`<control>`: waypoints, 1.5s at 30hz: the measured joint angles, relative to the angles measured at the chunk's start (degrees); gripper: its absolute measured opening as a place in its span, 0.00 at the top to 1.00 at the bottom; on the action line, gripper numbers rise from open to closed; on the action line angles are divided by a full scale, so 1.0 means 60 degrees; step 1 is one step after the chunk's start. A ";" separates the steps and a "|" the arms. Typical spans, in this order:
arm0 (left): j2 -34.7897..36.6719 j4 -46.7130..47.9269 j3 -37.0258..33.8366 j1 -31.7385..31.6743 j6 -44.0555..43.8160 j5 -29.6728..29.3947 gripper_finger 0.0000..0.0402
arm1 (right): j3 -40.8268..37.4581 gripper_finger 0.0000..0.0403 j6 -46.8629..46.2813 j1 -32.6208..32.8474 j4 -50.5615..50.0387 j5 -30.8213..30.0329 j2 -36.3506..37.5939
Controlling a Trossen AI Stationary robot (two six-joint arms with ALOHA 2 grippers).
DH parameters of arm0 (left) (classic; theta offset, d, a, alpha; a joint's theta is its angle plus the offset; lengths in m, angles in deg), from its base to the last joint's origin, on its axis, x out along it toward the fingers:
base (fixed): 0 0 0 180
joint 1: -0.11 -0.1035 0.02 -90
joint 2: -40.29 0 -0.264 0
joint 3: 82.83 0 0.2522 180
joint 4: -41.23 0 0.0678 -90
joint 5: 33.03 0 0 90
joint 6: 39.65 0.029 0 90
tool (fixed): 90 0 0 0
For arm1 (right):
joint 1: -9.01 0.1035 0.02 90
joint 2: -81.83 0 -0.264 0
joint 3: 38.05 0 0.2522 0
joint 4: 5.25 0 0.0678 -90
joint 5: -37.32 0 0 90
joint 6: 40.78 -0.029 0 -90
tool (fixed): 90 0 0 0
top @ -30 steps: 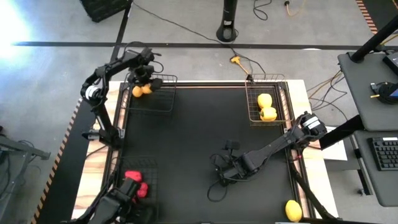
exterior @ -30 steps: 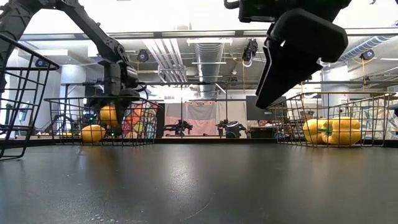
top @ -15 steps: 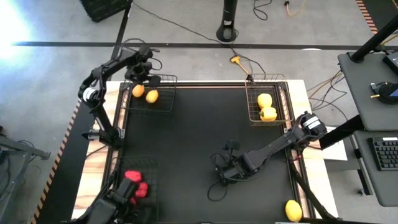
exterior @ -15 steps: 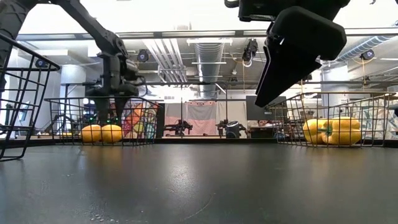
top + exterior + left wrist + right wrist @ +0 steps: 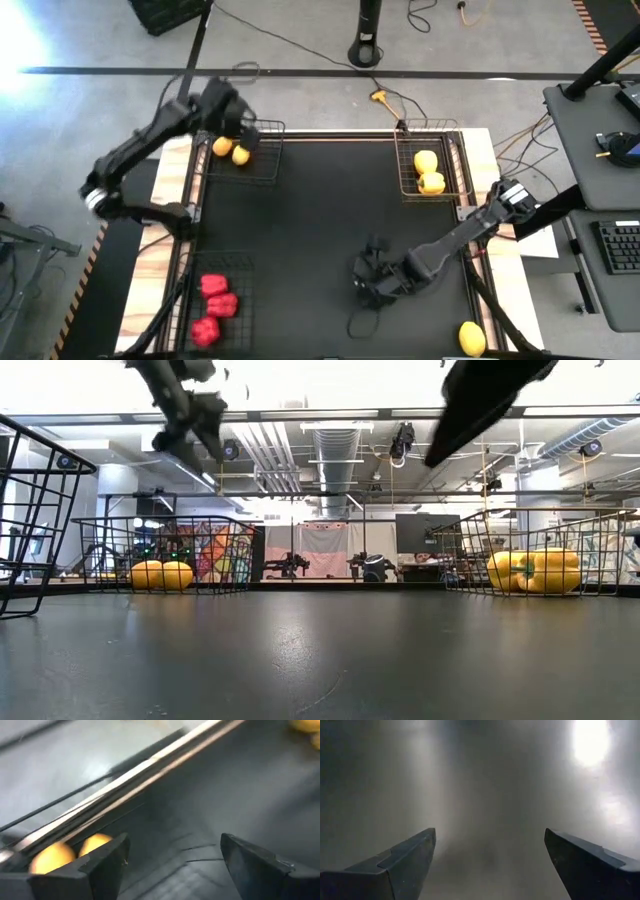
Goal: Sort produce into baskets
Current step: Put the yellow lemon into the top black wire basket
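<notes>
Sorting is nearly finished, by the look of the bench (image 5: 320,240); going left to right in the high view, three red peppers (image 5: 212,306) lie in a dark basket (image 5: 243,270) at about 8 o'clock; two lemons (image 5: 231,151) sit together in another dark basket (image 5: 262,170) at 11 o'clock, and the low view shows them side by side on its floor; the left end effector (image 5: 232,112) hangs above that basket's far edge, clear of the fruit, its fingers (image 5: 100,865) spread with nothing between them; the right end effector (image 5: 372,282) is over bare mat at about 5 o'clock, its fingers (image 5: 405,862) also spread and empty; two yellow peppers (image 5: 428,172) rest, touching, in the coppery basket (image 5: 455,150) at 1 o'clock; one last lemon (image 5: 471,338) lies loose at the 5 o'clock corner, well apart from every basket.

The step in hand appears to be the reach for that stray lemon, and the right arm is much the nearer; its next move calls for swinging out towards the corner, lowering over the lemon and closing on its smooth sides; the piece belongs with the lemons at 11 o'clock, a long carry across the bench, so the grip should be secure; being round, it may roll off the nearby edge if nudged.
</notes>
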 joint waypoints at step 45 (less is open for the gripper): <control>0.0696 -1.6858 -0.8601 1.1833 0.4054 -0.2050 0.27 | -0.2370 0.09 -1.4565 0.3493 -0.0505 1.2768 -0.0160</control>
